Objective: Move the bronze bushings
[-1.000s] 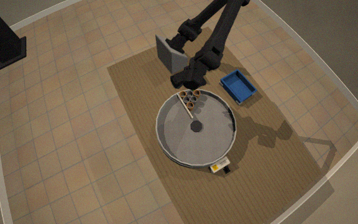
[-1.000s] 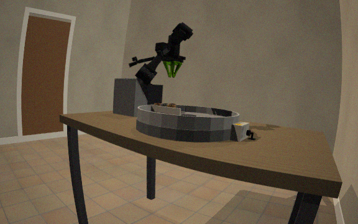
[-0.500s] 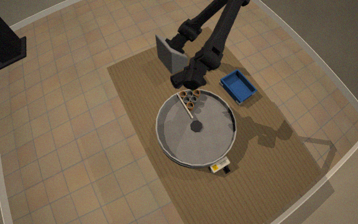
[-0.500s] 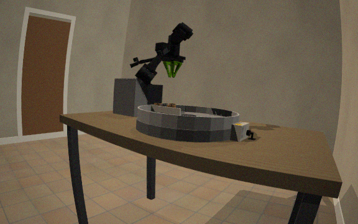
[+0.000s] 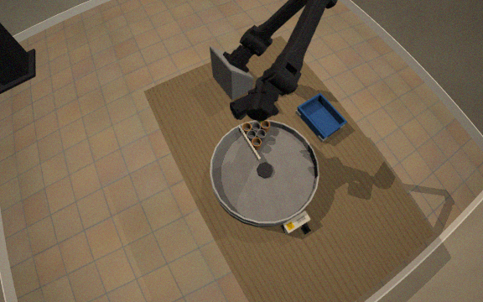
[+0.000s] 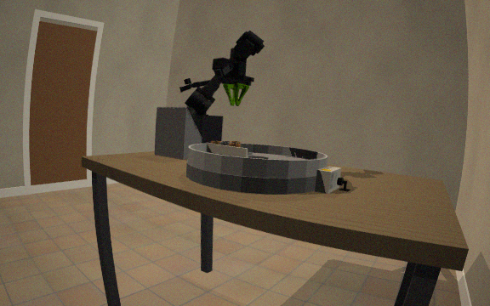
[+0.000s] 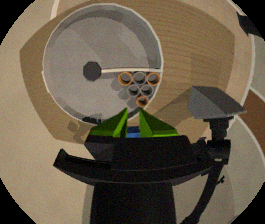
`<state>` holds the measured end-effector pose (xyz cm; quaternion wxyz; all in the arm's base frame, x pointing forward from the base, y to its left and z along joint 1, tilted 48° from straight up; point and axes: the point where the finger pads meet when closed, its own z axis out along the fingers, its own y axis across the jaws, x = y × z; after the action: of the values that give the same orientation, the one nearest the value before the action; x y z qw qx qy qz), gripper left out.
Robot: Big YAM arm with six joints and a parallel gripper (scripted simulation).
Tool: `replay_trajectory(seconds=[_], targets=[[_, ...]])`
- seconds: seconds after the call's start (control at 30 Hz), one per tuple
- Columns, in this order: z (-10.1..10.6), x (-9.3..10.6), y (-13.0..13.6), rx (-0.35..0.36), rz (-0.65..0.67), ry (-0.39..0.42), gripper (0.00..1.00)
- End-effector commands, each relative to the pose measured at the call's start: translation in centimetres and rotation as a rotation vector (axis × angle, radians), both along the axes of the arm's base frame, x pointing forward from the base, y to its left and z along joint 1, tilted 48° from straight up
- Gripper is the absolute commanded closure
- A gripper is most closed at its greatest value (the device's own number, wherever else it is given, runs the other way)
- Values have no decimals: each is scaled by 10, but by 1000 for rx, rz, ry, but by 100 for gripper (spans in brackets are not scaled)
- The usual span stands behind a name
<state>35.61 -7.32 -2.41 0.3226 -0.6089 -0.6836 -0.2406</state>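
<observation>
The grey turntable [image 5: 225, 197] [image 6: 253, 170] [image 7: 70, 36] carries a tight cluster of bushings at its far edge, beside a white divider bar [image 5: 250, 143]. Three are bronze [image 5: 246, 126] [image 5: 265, 124] [image 5: 257, 143]; the others, such as one in the middle [image 5: 256, 133], are grey. In the wrist view the cluster [image 7: 137, 83] lies just ahead of the fingertips. My gripper [image 6: 236, 104] [image 7: 133, 111] has green fingers drawn nearly together on nothing. It hangs high above the turntable's far edge, near the cluster. The blue crate [image 5: 321, 115] stands right of the turntable and looks empty.
A grey box [image 5: 229, 77] [image 6: 170, 132] [image 7: 212, 103] stands at the arm's base behind the turntable. A small control box [image 5: 296, 222] [image 6: 327, 178] sits against the turntable's near rim. A dark hub [image 5: 264, 170] marks the turntable's centre.
</observation>
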Motion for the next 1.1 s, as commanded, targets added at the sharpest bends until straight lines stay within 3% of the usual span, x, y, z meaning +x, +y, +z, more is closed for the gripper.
replay_trajectory(seconds=[0.0, 0.9, 1.0, 1.07], targets=[[-1, 10, -8, -8, 1, -24, 81], [-1, 10, -8, -8, 1, -24, 81], [-23, 5, 19, 2, 6, 7, 86], [-54, 12, 44, 3, 7, 8, 86]])
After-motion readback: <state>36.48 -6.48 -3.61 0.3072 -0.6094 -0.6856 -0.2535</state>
